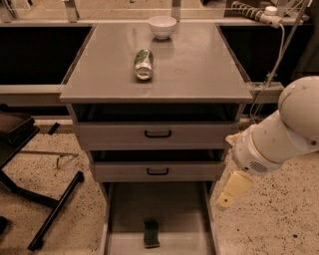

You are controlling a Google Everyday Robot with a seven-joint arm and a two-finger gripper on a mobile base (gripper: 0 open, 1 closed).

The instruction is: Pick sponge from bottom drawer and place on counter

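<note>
The gripper (232, 191) hangs to the right of the cabinet, level with the gap between the middle drawer (157, 171) and the bottom drawer (124, 219). It points down and left, clear of the cabinet. It is wide open; it holds nothing. The white arm (279, 134) extends from it up to the right edge of the view.

The bottom drawer is pulled out. The sponge (151, 233) lies on the drawer floor, near the centre, apart from the side walls. The middle drawer and top drawer (157, 133) each carry a black handle.

The counter (199, 64) is grey and slightly glossy. A can (143, 63) lies on its side left of centre. A white bowl (162, 26) stands near the back edge.

Dark recesses flank the cabinet. The floor (269, 224) is speckled. A black stand base (50, 201) rests at left. A power strip (254, 12) and cable (271, 64) sit at upper right.
</note>
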